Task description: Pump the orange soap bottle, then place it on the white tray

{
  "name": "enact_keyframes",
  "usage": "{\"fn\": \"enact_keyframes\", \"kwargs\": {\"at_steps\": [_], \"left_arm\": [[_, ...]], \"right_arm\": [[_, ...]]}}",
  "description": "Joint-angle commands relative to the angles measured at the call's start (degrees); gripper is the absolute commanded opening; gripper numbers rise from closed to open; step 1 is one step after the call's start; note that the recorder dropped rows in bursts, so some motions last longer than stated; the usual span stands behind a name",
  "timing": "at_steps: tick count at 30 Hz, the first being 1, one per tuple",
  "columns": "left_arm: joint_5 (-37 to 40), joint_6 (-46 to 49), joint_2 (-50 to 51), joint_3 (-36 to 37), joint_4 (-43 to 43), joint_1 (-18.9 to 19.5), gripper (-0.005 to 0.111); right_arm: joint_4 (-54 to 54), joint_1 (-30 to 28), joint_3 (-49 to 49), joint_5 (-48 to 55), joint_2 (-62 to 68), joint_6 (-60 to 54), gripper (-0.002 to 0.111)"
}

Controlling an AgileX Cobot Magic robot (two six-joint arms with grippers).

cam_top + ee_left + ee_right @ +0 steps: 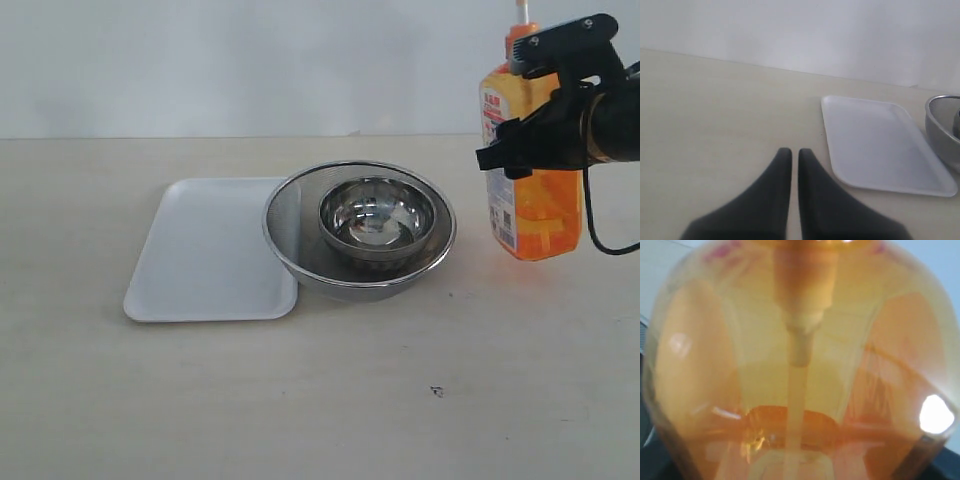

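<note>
Your left gripper (794,151) hangs low over the table, its dark fingers nearly touching and nothing between them. Risk: the round steel mesh strainer (285,215), with a shiny steel bowl (378,215) nested inside, sits between the flat white plastic tray (200,250) and the tall translucent orange soap bottle (545,215) at far right. It crowds the tray's right edge, so a low carry would likely clip its rim. Your right gripper (498,110) appears clamped on the bottle's upper body. That is smooth curved plastic with liquid below, so it may slip or swing. Surface: matte beige table (300,400) with one dark speck (436,391) near the front. Behind: plain white wall (250,60).
</note>
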Motion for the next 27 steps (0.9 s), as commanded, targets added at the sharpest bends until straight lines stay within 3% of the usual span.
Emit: {"fn": "enact_keyframes", "kwargs": {"at_steps": [1,12,17,27], "left_arm": [[0.00,0.17,-0.22,0.21,0.35,0.01,0.005],[0.00,0.17,-0.22,0.21,0.35,0.01,0.005],[0.00,0.17,-0.22,0.21,0.35,0.01,0.005],[0.00,0.17,-0.22,0.21,0.35,0.01,0.005]], "right_arm": [[-1.21,-0.08,-1.85,1.20,-0.52,1.87,0.000],[-1.21,-0.08,-1.85,0.14,-0.52,5.88,0.000],[-1.21,-0.08,-1.85,-4.22,-0.52,1.76,0.000],[-1.21,-0.08,-1.85,1.53,-0.52,1.76,0.000]]}}
